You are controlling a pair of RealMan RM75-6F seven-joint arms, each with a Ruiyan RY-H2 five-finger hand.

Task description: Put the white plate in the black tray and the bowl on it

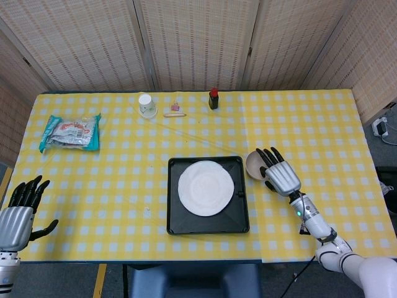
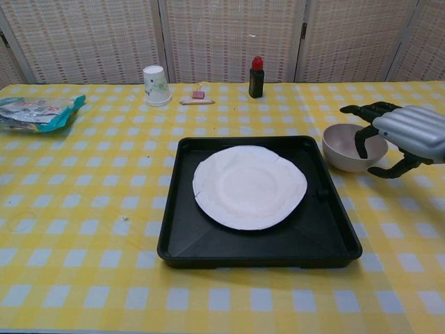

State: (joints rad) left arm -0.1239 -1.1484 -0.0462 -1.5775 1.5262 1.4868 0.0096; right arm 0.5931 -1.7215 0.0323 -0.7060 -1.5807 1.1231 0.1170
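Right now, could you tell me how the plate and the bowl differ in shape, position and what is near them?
The plate is wide and flat; the bowl is smaller across and deep. The plate already lies inside the black tray; the bowl sits on the tablecloth just right of the tray. Nothing reaches toward the plate, while the right robot hand has its fingers at the bowl's rim. Both are pale, round and empty.

This looks like a robot test room made up like a dining spot, with a yellow checked tabletop (image 1: 124, 161) and woven folding screens (image 1: 198, 43) standing behind it.
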